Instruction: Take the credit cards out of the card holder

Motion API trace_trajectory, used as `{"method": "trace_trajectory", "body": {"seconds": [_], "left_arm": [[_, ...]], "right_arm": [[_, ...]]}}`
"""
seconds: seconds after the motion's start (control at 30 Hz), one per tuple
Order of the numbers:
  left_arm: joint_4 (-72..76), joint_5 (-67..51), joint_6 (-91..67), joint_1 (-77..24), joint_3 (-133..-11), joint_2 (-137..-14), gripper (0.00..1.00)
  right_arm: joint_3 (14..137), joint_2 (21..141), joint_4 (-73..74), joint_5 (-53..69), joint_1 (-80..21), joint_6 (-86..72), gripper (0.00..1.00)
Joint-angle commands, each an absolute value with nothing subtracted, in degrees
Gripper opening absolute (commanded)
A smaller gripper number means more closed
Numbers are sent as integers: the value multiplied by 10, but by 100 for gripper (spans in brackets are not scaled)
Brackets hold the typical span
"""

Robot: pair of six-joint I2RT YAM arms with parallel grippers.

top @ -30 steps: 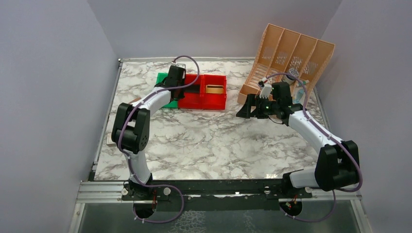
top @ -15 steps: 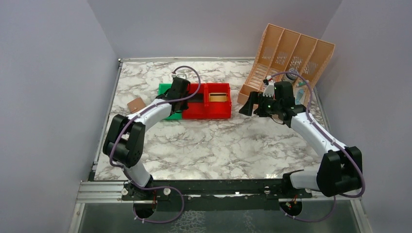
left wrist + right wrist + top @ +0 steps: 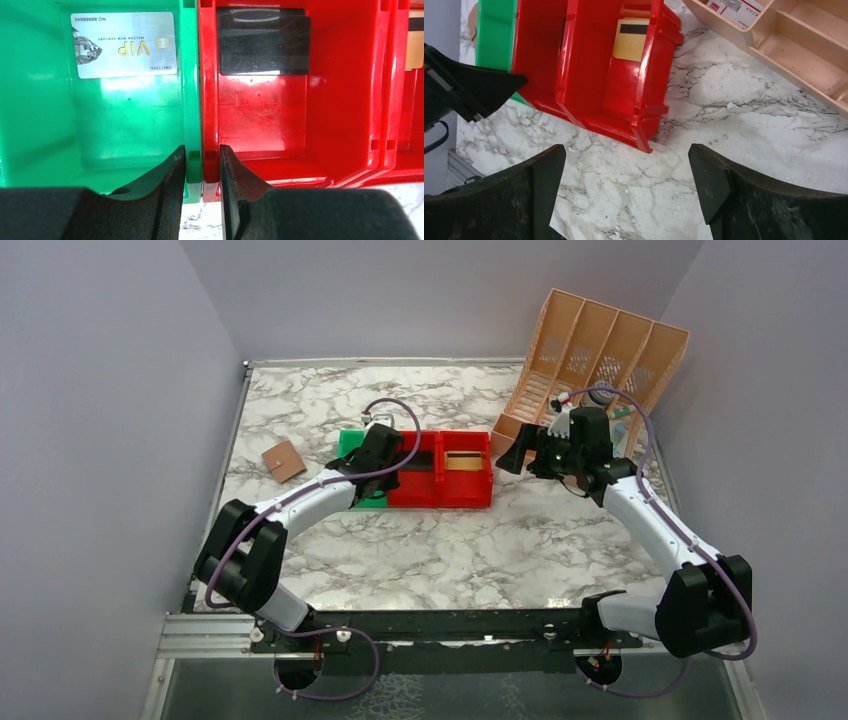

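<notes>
The card holder (image 3: 284, 460) lies folded on the table at the left, apart from both arms. A yellow-gold card (image 3: 630, 39) with a black stripe lies in the right red bin (image 3: 466, 498). A dark grey card (image 3: 264, 44) lies in the middle red bin (image 3: 260, 115). A silver VIP card (image 3: 124, 45) lies in the green bin (image 3: 125, 120). My left gripper (image 3: 202, 157) is shut on the joined walls of the green and middle red bins. My right gripper (image 3: 626, 170) is open and empty, above the marble right of the bins.
The peach slotted file organizer (image 3: 590, 350) stands at the back right, close behind my right gripper (image 3: 510, 455). The row of bins sits mid-table. Grey walls close in the left, back and right sides.
My left gripper has dragged the row of bins right and towards the near edge. My right gripper has drawn back a little towards the organizer.
</notes>
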State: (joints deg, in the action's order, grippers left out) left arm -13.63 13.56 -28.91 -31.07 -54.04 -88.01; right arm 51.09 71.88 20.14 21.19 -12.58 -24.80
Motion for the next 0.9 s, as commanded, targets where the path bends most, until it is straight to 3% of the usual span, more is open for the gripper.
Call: {"method": "trace_trajectory", "body": {"seconds": [0.0, 0.3, 0.43, 0.63, 0.87], "left_arm": [[-206, 111, -356, -348, -499, -891, 25], [-208, 128, -393, -361, -488, -863, 34], [-214, 127, -390, -361, -498, -835, 46], [-233, 167, -354, -359, -541, -792, 74], [-248, 187, -286, -278, -605, -775, 86]], "right_arm": [[506, 701, 195, 192, -124, -262, 97], [506, 697, 199, 185, -124, -261, 97], [507, 695, 199, 189, -124, -259, 97], [505, 685, 194, 197, -124, -249, 98], [498, 661, 189, 195, -124, -236, 100]]}}
